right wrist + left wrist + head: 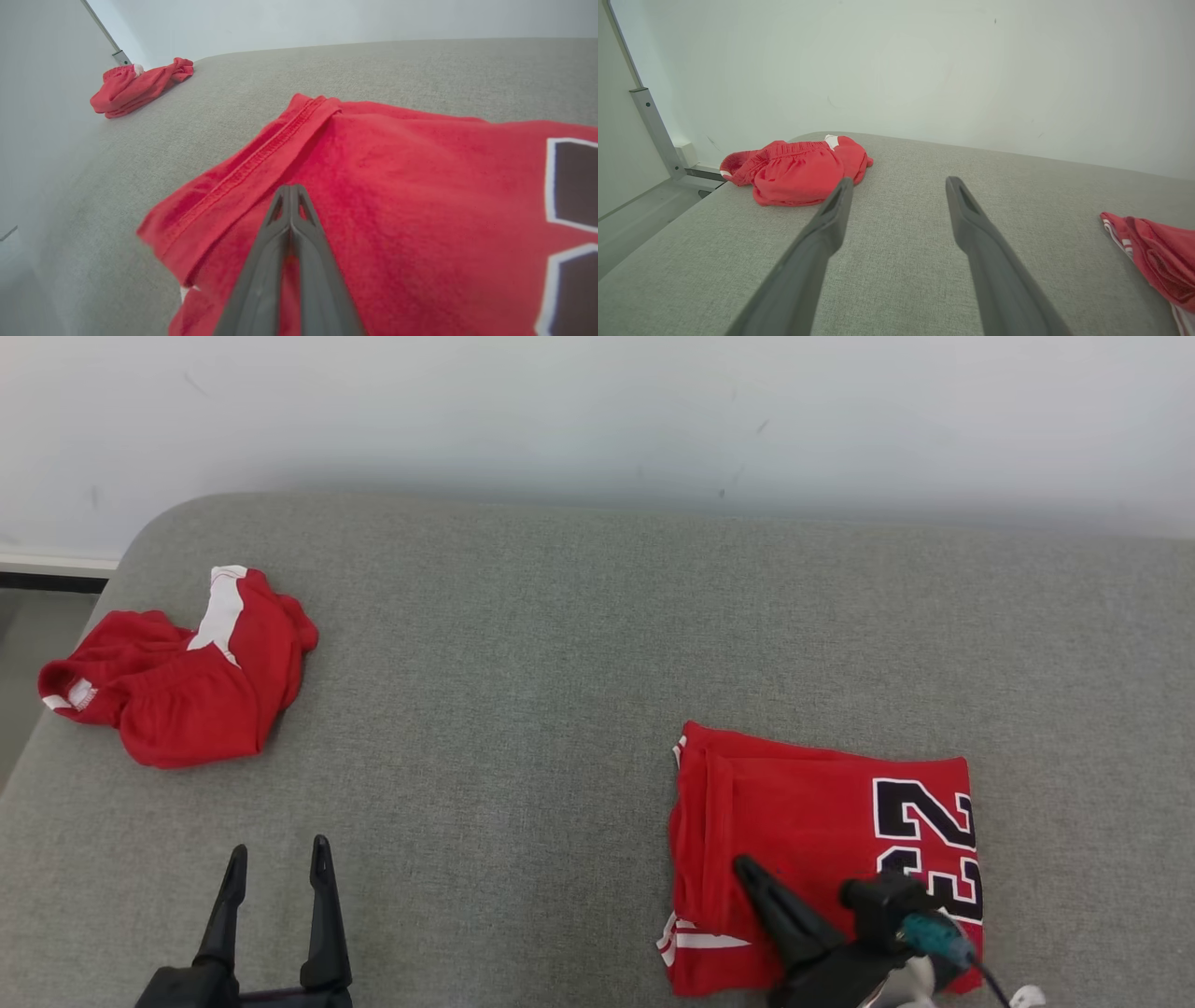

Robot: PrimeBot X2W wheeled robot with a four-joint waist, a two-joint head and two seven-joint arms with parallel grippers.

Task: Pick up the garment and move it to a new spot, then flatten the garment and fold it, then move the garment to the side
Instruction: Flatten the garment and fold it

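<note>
- The garment (pixel 822 840), a folded red jersey, is laid at the right of the grey surface (pixel 523 691); only the move aside is judged left.
- The right gripper (pixel 744 868) is held closed over its left part, seemingly for pushing.
- The left gripper (pixel 279 847) is held spread, well clear.

Folded red jersey (pixel 803 821) — flat, numbered
</note>
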